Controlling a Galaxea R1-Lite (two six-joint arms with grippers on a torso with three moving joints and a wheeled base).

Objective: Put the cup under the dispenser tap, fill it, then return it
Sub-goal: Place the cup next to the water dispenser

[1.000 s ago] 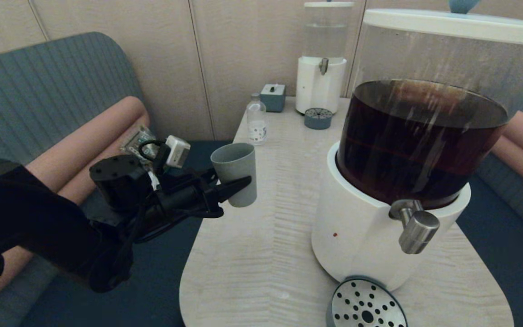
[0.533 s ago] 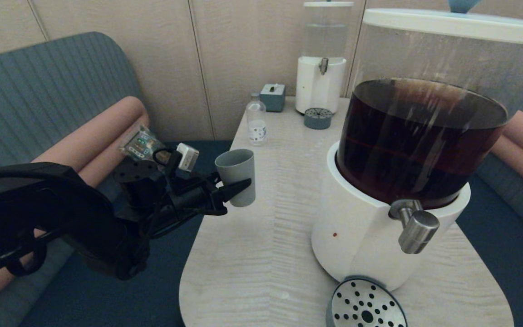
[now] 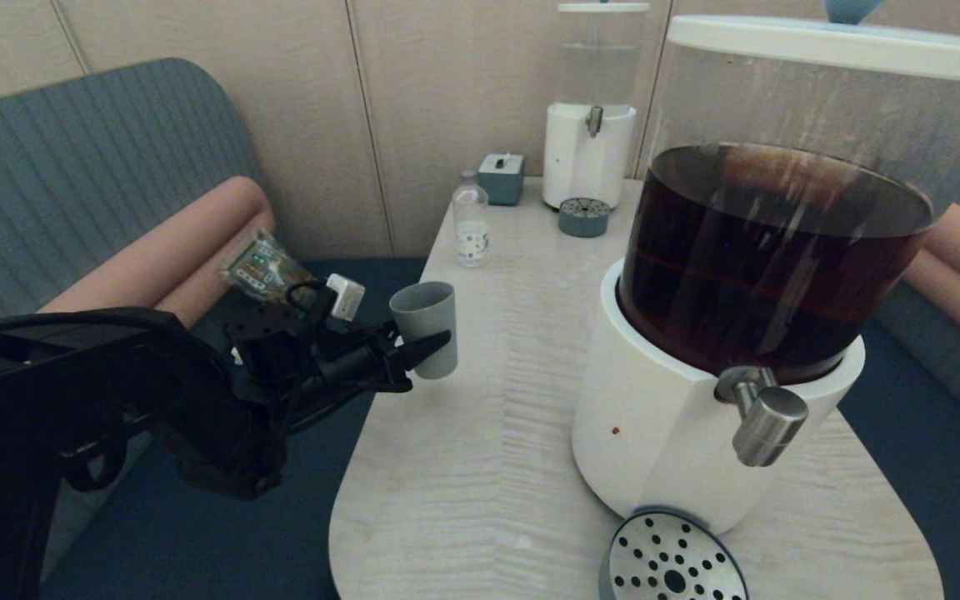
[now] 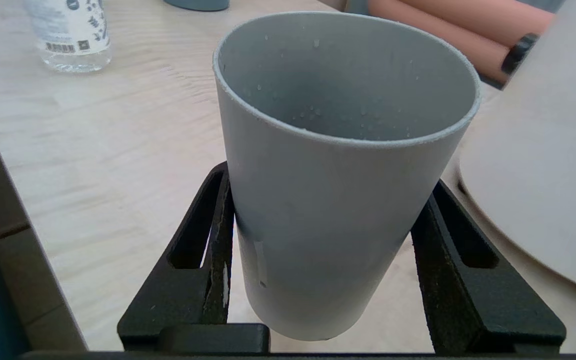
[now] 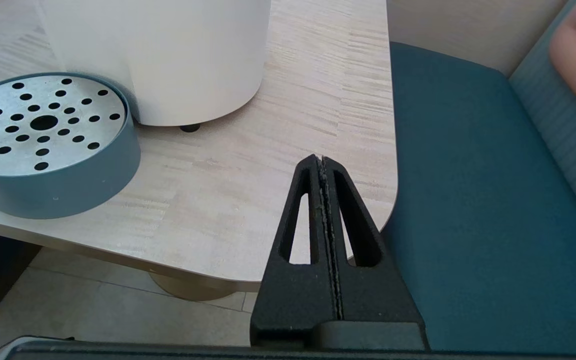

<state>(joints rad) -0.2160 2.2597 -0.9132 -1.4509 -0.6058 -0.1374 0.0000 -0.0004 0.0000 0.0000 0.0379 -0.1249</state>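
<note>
The left gripper (image 3: 413,354) grips the cup (image 3: 425,327) by its lower half, a black finger pressed to each side, jaws about half spread around it. The cup is held upright at the table's (image 3: 480,467) left edge, well left of the big dispenser (image 3: 722,333) and its tap (image 3: 762,412).

The left wrist view adds what the head view cannot: droplets cling to the cup's (image 4: 338,165) inner wall, no liquid shows in the part of the inside that can be seen, and both fingers (image 4: 203,260) touch its sides. Whether its base rests on the table I cannot tell.

The right gripper (image 5: 324,240) appears only in its own wrist view, fingers pressed together with nothing between them, hanging off the table's near right corner beside the blue seat (image 5: 478,210). That view also shows the near drip tray (image 5: 43,145) touching the big dispenser's white base (image 5: 168,55).

Counts: one cup, two dispensers, the big one with dark liquid near right, a small one (image 3: 590,125) with clear liquid at the far end; two perforated drip trays, one before each, the far one (image 3: 584,217) small; one clear bottle (image 3: 471,223); one small grey-blue box (image 3: 502,177) beside the small dispenser.
</note>
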